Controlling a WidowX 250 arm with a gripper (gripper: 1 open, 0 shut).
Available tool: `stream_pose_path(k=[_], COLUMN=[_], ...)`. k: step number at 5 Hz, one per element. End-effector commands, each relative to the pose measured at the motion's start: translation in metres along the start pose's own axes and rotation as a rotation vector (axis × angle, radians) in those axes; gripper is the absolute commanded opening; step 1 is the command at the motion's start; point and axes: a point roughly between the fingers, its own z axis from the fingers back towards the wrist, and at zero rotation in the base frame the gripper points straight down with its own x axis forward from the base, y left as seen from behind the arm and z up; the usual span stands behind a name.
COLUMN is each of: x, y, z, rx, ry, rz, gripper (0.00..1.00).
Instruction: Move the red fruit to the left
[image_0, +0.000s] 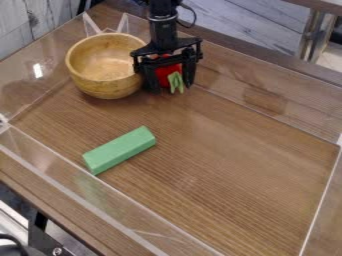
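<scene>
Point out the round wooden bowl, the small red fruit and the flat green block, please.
round wooden bowl (83, 80): camera view, front outer wall.
small red fruit (166, 74): camera view, red body.
flat green block (119, 150): camera view, top face.

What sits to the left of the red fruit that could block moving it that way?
The wooden bowl stands immediately left of the red fruit, close beside it. The open hand straddles the fruit, with nothing between them. A straight slide left would likely meet the bowl, so the fruit probably needs lifting or routing around.

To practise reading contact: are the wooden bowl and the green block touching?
Apart. The camera view shows the bowl at the table's far side and the block lying nearer, with bare wood plainly between them.
</scene>
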Motion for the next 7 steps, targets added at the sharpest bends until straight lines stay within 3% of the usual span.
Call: stream_pose_path(k=[1, 2, 3, 5, 7], x=[0.016, 0.016, 0.011, -0.014, -0.028], y=[0.002, -0.003, -0.013, -0.022, -0.048], z=[0.056, 0.079, 0.089, 0.079, 0.091], rx=[-0.083, -0.122, -0.129, -0.113, -0.094], ry=[-0.1, -0.109, -0.119, -0.079, -0.05], rz=[-0.052, -0.009, -0.008, -0.224, -0.432], gripper=[1.0, 1.0, 1.0, 1.0, 1.0])
